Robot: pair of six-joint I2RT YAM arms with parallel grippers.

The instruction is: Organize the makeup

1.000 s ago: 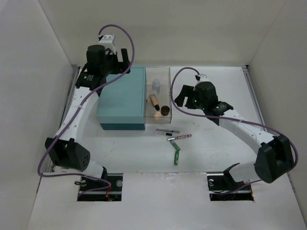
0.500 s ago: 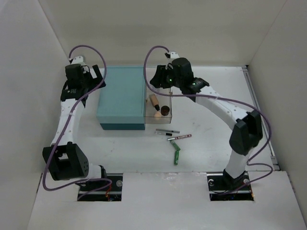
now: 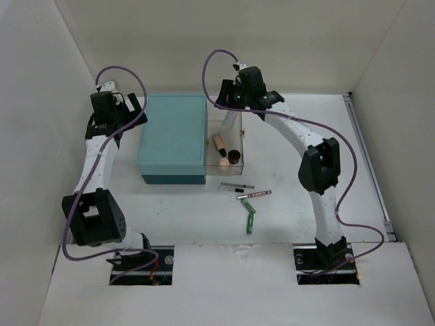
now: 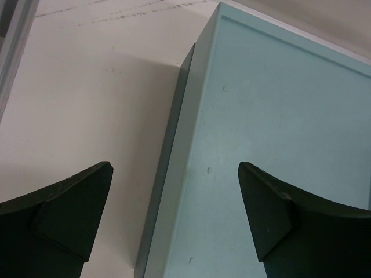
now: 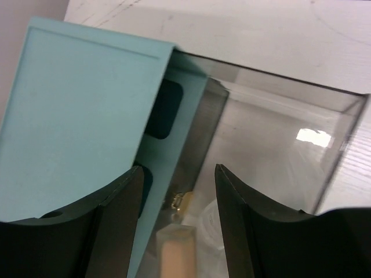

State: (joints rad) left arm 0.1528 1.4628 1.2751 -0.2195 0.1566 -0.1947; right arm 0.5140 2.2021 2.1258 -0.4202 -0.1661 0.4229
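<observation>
A clear tray (image 3: pixel 240 139) beside the teal box (image 3: pixel 173 139) holds makeup: a tan tube (image 3: pixel 219 144), a beige sponge (image 3: pixel 223 161) and a dark round piece (image 3: pixel 234 157). A grey pencil (image 3: pixel 237 185), a pink pencil (image 3: pixel 254 195) and a green stick (image 3: pixel 251 219) lie on the table in front. My right gripper (image 3: pixel 233 103) (image 5: pixel 178 171) hovers open over the tray's back left corner, with the tan tube (image 5: pixel 177 252) and a whitish round thing (image 5: pixel 211 223) below its jaws. My left gripper (image 3: pixel 121 110) (image 4: pixel 175 168) stands wide open, straddling the box's left edge (image 4: pixel 191 116).
White walls close in the table at the back and on both sides. The teal box (image 5: pixel 75 110) stands tall against the tray's left wall. A metal rail (image 3: pixel 367 153) runs along the table's right edge. The pencils and green stick lie between the two arm bases.
My right arm swung from the right of the tray to over its back corner, and its jaws narrowed. My left gripper moved off the box's back to its left edge.
</observation>
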